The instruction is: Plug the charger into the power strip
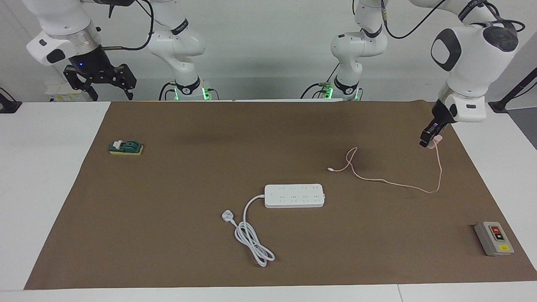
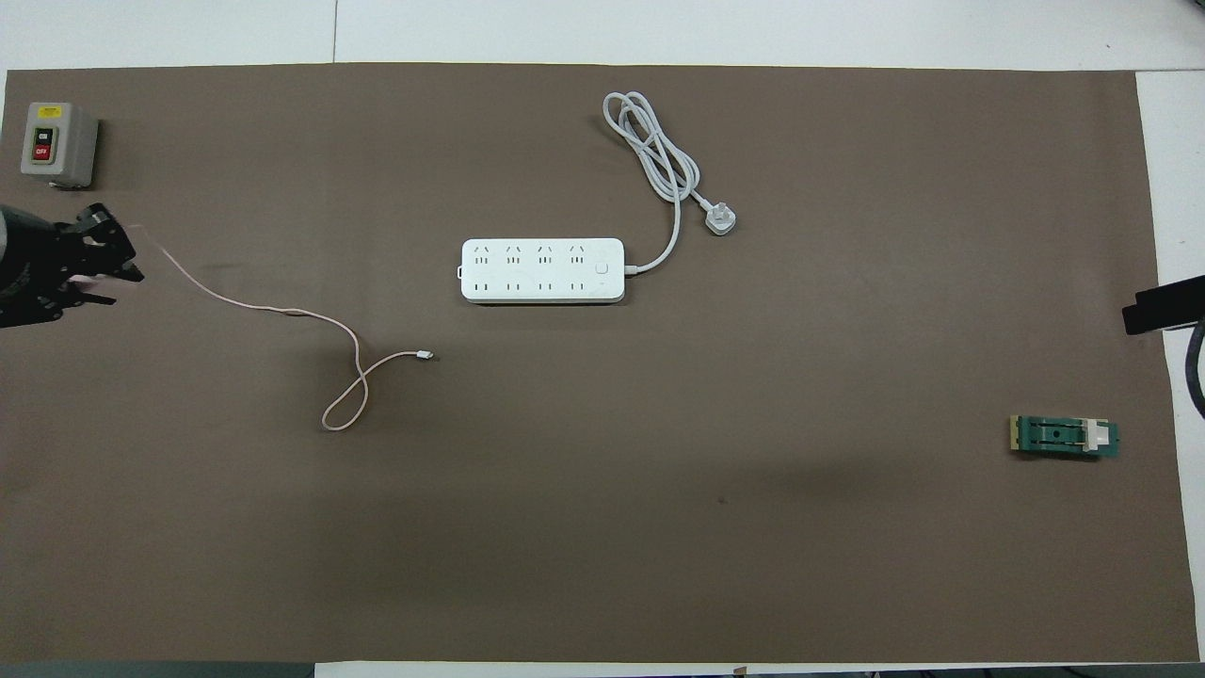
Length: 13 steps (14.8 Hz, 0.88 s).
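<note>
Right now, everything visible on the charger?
The charger is a small pale pink plug adapter, mostly hidden, clamped in the left tool at the left arm's end of the brown mat, well above its surface. Its thin pink cable hangs from it, trails slack across the mat, makes one loop and ends in a tiny white connector, lying nearer the robots than the power strip, apart from it.

matt brown paper-like mat over a smooth white tabletop; power strip of smooth white plastic; arm shells glossy white plastic.
</note>
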Available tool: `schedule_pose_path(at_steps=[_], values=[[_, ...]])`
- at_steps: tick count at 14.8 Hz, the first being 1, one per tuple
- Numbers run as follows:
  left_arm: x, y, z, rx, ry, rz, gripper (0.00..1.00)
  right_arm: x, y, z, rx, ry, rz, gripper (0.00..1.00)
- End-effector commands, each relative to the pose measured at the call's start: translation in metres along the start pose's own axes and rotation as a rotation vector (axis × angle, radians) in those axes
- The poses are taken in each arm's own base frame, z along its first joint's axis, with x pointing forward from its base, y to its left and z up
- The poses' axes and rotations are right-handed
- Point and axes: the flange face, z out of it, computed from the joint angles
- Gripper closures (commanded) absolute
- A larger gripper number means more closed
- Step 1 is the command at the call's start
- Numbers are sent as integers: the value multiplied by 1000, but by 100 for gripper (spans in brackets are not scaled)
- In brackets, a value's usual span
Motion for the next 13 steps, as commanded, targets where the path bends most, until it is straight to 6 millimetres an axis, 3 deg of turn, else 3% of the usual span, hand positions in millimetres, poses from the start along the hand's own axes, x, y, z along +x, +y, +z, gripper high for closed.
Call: schedule_pose_path(at_steps=[1, 6, 8, 13], values=[[-41, 42, 2, -30, 5, -323, 100, -5, 0, -5, 11, -5, -19, 0], [-102, 106, 20, -38, -8, -655, 100, -5, 0, -6, 11, -2, -22, 0], [-125, 137, 39, -19, -9, -751, 100, -5, 0, -6, 11, -4, -22, 0], [-145, 196, 64, 0, -24, -812, 100, -5, 0, -6, 11, -2, -22, 0]])
